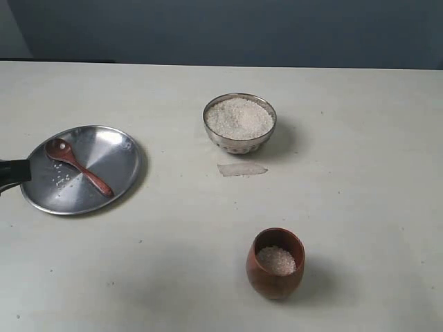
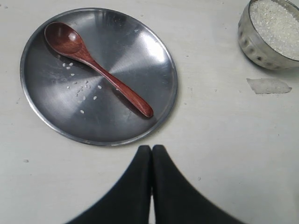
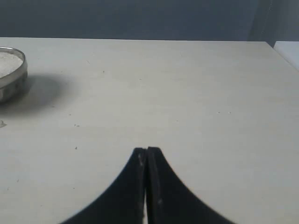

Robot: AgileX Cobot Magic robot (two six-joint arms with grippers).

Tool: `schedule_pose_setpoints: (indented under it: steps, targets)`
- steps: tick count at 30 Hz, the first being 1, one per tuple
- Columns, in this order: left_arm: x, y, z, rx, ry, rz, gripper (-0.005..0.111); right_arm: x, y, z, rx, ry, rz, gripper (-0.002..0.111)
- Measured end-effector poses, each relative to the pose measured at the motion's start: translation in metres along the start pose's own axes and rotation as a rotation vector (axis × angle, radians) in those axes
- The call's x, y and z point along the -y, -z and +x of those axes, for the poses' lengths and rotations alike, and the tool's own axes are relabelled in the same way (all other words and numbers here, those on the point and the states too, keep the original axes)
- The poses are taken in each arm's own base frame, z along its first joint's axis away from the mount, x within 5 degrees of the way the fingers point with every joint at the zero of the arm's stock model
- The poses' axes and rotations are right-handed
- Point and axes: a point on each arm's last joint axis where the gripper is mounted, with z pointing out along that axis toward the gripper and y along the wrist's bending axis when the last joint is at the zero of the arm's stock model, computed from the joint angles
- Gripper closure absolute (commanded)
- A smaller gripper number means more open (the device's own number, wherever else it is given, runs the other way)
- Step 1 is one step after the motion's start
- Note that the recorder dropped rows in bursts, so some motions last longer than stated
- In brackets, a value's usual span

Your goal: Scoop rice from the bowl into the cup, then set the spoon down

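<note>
**Step in hand (judged):** spoon set-down, apparently complete.

**Position**
- The spoon [image 2: 96,70] lies flat on the steel plate [image 2: 140,42], with loose grains [image 2: 79,88] beside it.
- The left gripper [image 2: 152,150] sits just off the plate rim, jaws together and empty.
- The right gripper [image 3: 147,151] hangs over the bare surface [image 1: 346,207], jaws together and empty.

**Procedure**
- Retract the left arm away from the plate.
- Keep the jaws together.
- Do not touch the rim, because a nudge would likely shift the spoon.

**Count**
- Spoon: one.
- Plate: one.
- Bowl [image 1: 239,144]: one, heaped with rice [image 1: 239,117].
- Cup [image 1: 273,280]: one, holding a smaller portion below its rim.
- Pale scrap [image 1: 241,169]: one, near the bowl.
- Grippers: two.
</note>
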Motion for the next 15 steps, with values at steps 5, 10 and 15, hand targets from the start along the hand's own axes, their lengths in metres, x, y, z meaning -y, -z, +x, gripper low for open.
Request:
schedule_pose_setpoints:
  steps: [5,10,15]
  targets:
    - [0.003,0.015,-0.001,0.073,-0.016,0.020,0.106,0.000,0.000,0.000,0.000,0.000,0.000,0.108]
    - [0.008,0.036,0.000,0.178,-0.039,0.048,0.106,0.000,0.000,0.000,0.000,0.000,0.000,0.108]
    - [0.011,0.054,0.002,0.268,-0.059,0.073,0.106,0.000,0.000,0.000,0.000,0.000,0.000,0.108]
